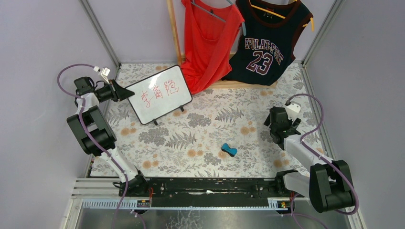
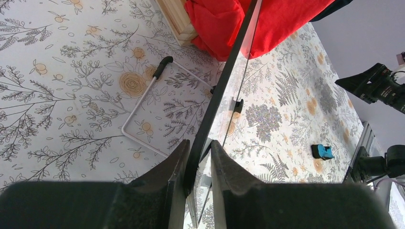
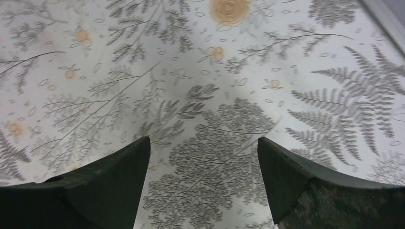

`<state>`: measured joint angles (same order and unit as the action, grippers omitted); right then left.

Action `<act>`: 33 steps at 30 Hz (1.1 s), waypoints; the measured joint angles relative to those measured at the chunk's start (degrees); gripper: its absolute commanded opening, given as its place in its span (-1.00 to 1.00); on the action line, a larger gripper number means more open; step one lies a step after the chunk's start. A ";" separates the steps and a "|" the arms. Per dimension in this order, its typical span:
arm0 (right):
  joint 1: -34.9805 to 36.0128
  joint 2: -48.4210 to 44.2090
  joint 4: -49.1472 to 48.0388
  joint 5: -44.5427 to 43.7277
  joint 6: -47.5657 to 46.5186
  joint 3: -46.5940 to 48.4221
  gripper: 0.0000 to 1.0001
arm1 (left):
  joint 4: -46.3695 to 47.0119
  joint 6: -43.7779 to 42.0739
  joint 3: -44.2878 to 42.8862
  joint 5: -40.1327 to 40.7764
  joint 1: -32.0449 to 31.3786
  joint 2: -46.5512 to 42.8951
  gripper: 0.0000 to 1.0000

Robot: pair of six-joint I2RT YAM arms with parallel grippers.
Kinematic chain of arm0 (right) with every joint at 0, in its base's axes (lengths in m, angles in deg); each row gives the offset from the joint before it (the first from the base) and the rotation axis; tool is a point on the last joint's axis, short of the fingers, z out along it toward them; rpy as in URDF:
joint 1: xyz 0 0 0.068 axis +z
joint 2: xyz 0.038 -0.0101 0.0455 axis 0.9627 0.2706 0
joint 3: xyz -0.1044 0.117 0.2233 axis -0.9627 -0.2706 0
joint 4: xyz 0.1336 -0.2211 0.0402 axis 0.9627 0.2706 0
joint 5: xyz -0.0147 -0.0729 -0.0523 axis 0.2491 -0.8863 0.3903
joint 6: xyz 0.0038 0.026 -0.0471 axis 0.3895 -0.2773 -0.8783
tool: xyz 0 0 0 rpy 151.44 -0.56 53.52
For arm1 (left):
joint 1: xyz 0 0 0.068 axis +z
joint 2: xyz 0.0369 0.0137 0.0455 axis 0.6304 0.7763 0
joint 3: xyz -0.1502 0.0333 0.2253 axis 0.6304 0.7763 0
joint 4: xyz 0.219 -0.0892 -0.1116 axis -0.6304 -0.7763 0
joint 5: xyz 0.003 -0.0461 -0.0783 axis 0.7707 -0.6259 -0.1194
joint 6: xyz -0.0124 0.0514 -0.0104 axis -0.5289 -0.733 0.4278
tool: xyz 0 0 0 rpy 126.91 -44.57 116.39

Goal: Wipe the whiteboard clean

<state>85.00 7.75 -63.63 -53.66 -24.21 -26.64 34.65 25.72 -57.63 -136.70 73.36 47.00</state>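
Note:
The whiteboard (image 1: pixel 160 94) stands tilted at the back left of the table on short black feet, with red handwritten characters across its face. My left gripper (image 1: pixel 128 93) is shut on its left edge. In the left wrist view the board's black frame (image 2: pixel 224 81) runs edge-on between the two fingers of that gripper (image 2: pixel 198 143). A blue bone-shaped eraser (image 1: pixel 229 150) lies on the floral cloth near the middle front, also in the left wrist view (image 2: pixel 322 151). My right gripper (image 1: pixel 275 128) hovers at the right, apart from the eraser; its wrist view shows it (image 3: pixel 204 140) open over bare cloth.
A red tank top (image 1: pixel 207 38) and a dark number 23 jersey (image 1: pixel 267 43) hang at the back, their hems close behind the board. A wooden post (image 1: pixel 174 28) stands there too. A white wire prop (image 2: pixel 138 109) lies behind the board.

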 measured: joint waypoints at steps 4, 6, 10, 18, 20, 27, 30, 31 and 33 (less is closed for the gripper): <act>-0.07 2.34 2.12 7.91 -1.68 3.08 0.65 | -1.25 -0.68 -0.50 0.04 0.00 0.00 -1.00; -0.07 3.58 4.20 12.15 -2.71 5.79 0.64 | -1.53 -0.87 -0.63 0.04 0.00 0.00 -1.00; 0.63 4.50 11.13 21.99 -6.10 13.70 0.64 | -1.90 -1.11 -0.70 0.02 0.00 0.00 -1.00; 10.25 7.80 24.26 37.53 -12.33 25.77 0.65 | -1.95 -1.22 -0.70 0.00 0.00 0.00 -1.00; 15.61 10.32 26.80 37.86 -13.35 26.88 0.65 | -1.97 -1.31 -0.70 0.00 0.00 0.00 -1.00; 29.11 17.55 33.83 37.42 -16.33 27.63 0.68 | -1.99 -1.33 -0.70 0.00 0.00 0.00 -1.00; 30.16 17.59 34.95 37.86 -17.27 27.63 0.68 | -1.99 -1.33 -0.68 0.00 0.00 0.00 -1.00; 30.47 17.59 35.10 38.10 -17.46 27.63 0.68 | -1.99 -1.33 -0.68 0.00 0.00 0.00 -1.00; 31.47 17.59 35.32 38.75 -17.81 27.63 0.68 | -1.99 -1.33 -0.68 0.00 0.00 0.00 -1.00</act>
<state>116.47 25.35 -28.31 -14.91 -42.02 0.99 32.66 24.39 -58.31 -136.70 73.36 47.00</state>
